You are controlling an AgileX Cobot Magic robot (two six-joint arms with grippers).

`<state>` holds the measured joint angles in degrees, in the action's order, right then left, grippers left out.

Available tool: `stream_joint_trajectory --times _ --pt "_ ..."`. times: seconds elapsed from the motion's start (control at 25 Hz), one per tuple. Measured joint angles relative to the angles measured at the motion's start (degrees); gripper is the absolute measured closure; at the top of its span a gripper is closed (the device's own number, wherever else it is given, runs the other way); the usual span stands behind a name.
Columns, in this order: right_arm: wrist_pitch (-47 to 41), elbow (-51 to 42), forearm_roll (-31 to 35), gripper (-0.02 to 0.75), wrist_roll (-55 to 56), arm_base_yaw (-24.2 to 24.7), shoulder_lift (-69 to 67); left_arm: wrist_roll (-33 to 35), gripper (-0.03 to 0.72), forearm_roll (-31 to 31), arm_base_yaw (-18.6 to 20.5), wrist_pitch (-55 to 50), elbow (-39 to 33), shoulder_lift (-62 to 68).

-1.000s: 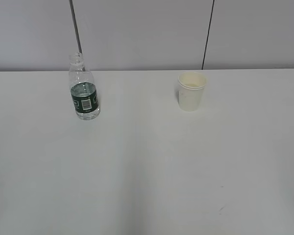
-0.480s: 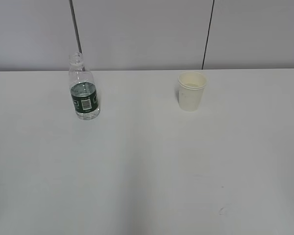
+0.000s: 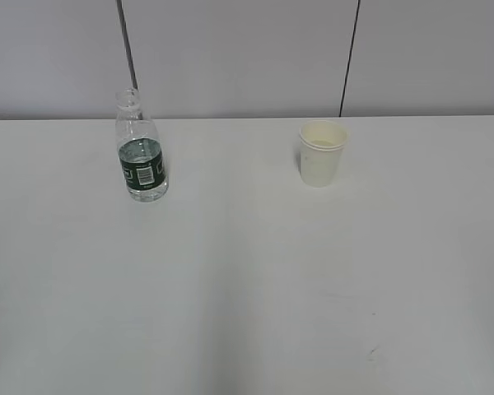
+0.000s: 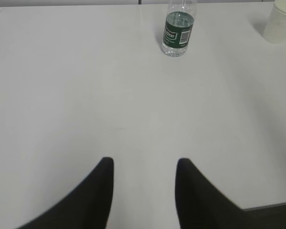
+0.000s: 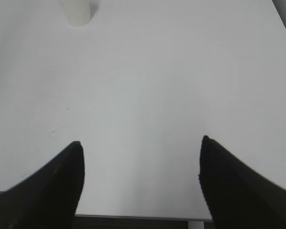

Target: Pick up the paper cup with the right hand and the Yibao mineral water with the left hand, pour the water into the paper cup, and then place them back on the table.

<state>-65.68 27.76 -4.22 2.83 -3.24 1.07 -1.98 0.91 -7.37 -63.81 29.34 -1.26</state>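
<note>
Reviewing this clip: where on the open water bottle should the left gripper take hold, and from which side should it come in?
Probably the labelled middle of the Yibao mineral water, approached level from the near side of the table. The bottle stands upright and uncapped, so a side grip keeps the mouth up. The left gripper is open with bare table ahead; the paper cup stands well apart.

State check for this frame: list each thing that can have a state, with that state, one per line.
Yibao mineral water: upright on the table, uncapped, partly filled, not held.
paper cup: upright on the table, mouth up, not held.
left gripper: jaws apart, nothing between them, far short of the bottle.
right gripper: jaws wide apart, empty, far short of the cup.
</note>
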Motion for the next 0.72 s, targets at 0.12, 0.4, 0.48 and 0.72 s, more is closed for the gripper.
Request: stream_joint_trajectory --times 0.12,0.4,0.48,0.72 --pt "0.0 0.0 0.0 0.153 -0.09 0.0 0.0 0.0 0.416 0.0 0.0 0.0 0.0 0.0" --pt "0.0 0.0 0.0 0.153 -0.09 0.0 0.0 0.0 0.419 0.0 0.0 0.0 0.0 0.0" --pt "0.0 0.0 0.0 0.153 -0.09 0.0 0.0 0.0 0.419 0.0 0.0 0.0 0.0 0.0" --pt "0.0 0.0 0.0 0.153 -0.09 0.0 0.0 0.0 0.419 0.0 0.0 0.0 0.0 0.0"
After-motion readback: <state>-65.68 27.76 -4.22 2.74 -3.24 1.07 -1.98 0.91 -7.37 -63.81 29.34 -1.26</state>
